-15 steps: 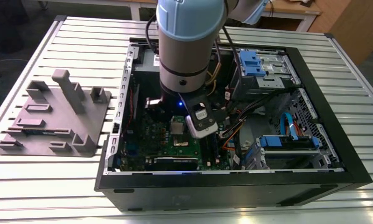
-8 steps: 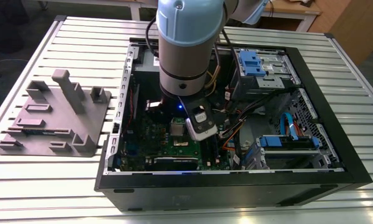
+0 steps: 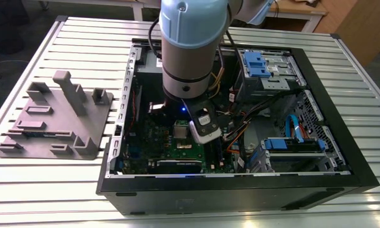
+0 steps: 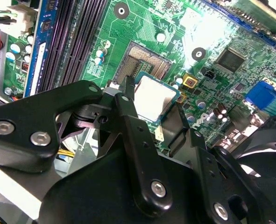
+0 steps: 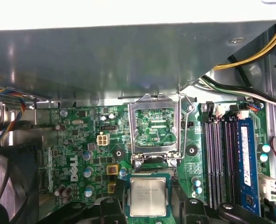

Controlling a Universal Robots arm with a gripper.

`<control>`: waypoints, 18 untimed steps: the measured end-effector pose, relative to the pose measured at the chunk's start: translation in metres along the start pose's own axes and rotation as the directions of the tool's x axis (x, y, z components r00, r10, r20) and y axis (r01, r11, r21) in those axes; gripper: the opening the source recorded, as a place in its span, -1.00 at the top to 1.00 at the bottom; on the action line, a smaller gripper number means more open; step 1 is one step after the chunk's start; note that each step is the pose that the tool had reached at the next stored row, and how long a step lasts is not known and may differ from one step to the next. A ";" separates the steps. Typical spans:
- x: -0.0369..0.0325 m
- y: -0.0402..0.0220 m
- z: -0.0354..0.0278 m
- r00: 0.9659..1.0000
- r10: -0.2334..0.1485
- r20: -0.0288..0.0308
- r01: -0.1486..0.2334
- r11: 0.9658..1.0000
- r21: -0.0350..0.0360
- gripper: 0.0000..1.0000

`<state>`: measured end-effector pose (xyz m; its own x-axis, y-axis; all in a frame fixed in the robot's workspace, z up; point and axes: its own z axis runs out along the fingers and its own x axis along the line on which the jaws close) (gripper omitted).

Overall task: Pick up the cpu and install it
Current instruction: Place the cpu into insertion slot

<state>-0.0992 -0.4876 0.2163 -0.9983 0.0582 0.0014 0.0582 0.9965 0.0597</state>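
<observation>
Slatted counter point(image 3: 43, 190), open computer case point(image 3: 240, 185): fingers point(image 4: 130, 116) clamped on cpu point(image 4: 152, 95), beside bare motherboard socket point(image 4: 145, 60).

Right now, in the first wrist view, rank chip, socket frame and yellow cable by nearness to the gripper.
1. Chip, held in the gripper.
2. Socket frame, flipped open just beyond it.
3. Yellow cable, past the memory slots.

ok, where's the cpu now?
In the second wrist view the gripper holds the cpu over the motherboard, at the edge of the open socket.
</observation>
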 end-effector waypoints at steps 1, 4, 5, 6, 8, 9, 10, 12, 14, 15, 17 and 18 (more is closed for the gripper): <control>0.0000 0.0000 0.0007 1.000 0.000 0.000 0.000 1.000 0.000 0.06; 0.0000 -0.0002 0.0033 1.000 0.000 0.001 0.000 1.000 0.000 0.06; 0.0000 -0.0003 0.0044 1.000 0.000 0.001 0.000 1.000 0.001 0.06; 0.0000 -0.0003 0.0054 1.000 0.000 0.001 0.000 1.000 0.002 0.06; 0.0000 -0.0004 0.0072 1.000 0.000 0.002 0.000 1.000 0.008 0.06; 0.0000 -0.0005 0.0079 1.000 0.000 0.002 0.000 1.000 0.009 0.06; 0.0000 -0.0006 0.0087 1.000 0.000 0.002 0.000 1.000 0.010 0.06; 0.0000 -0.0010 0.0100 1.000 0.000 0.002 0.000 1.000 0.011 0.06; -0.0005 -0.0014 0.0115 1.000 0.000 0.002 0.000 1.000 0.013 0.06; -0.0011 -0.0016 0.0120 1.000 0.000 0.002 0.000 1.000 0.014 0.06; -0.0024 -0.0021 0.0131 1.000 0.000 0.002 0.000 1.000 0.016 0.06; -0.0031 -0.0025 0.0135 1.000 0.000 0.002 0.000 1.000 0.016 0.06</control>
<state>-0.0962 -0.4894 0.2026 -0.9983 0.0582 -0.0008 0.0581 0.9974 0.0434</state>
